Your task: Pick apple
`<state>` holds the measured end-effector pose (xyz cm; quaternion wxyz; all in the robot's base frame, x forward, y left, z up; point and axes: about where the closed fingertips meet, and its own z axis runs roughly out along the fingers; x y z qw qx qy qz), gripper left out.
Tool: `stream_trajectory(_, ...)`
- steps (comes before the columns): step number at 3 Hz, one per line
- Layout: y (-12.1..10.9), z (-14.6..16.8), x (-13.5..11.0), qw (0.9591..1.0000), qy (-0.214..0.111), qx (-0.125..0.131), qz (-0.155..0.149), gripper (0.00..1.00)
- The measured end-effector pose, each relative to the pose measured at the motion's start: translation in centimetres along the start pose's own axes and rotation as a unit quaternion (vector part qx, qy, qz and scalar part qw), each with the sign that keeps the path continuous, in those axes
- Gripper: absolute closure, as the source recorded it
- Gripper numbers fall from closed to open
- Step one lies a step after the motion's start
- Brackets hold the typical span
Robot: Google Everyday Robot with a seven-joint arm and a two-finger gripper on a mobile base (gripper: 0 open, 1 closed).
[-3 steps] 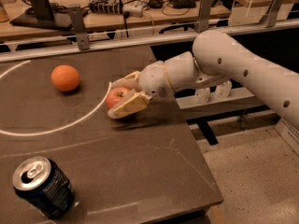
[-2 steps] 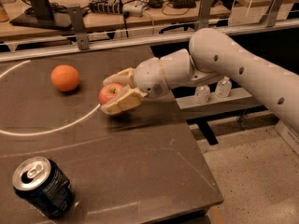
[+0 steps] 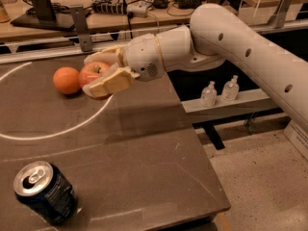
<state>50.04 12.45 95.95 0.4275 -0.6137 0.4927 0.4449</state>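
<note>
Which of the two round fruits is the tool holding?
The red apple: the tool, over the far side of the table, is shut on it. The smooth orange fruit sits free beside it.

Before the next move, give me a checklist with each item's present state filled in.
1. Right fruit held: the end effector brackets the red apple, not the orange: ok.
2. Grasp shut: one finger lies on the apple's far side and one on its near side, both against it: ok.
3. Apple lifted off the table: ok.
4. Clearance from the orange: it sits right beside the apple; whether they touch: cannot tell.
5. Soda can out of the way: it is at the table's near edge, well apart from the end effector: ok.
</note>
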Motion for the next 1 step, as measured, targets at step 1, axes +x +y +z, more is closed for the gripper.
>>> stream_trajectory(1,0.0,0.0,0.0,1.0,0.0,0.0,0.0,1.0)
